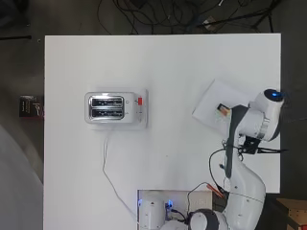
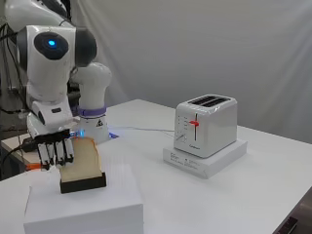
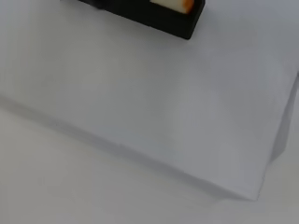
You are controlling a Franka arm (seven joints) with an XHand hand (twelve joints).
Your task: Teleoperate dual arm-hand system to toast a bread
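In the side view, my hand (image 2: 54,152) hangs at the far left, fingers (image 2: 62,152) pointing down beside the left edge of the bread slice (image 2: 84,158). I cannot tell whether they are touching the slice; they look fairly straight. The slice stands upright in a black holder (image 2: 83,183), which sits on top of a white box (image 2: 87,207) at the near left of the white table (image 2: 273,165).

In the wrist view, one corner of that black holder (image 3: 159,18) shows with a bit of the bread's crust (image 3: 175,3) in it, on the flat top of the box (image 3: 154,107).

Further right, a white cord (image 2: 141,129) runs across the table toward the toaster (image 2: 205,124). The toaster stands well apart from the bread, on a low white block (image 2: 207,158), with its two slots (image 2: 209,101) facing up and its red lever (image 2: 194,123) near the top of its track.

From overhead, the toaster (image 1: 116,107) is left of centre and the box (image 1: 211,108) with the bread (image 1: 221,111) is at the right, partly under my arm.
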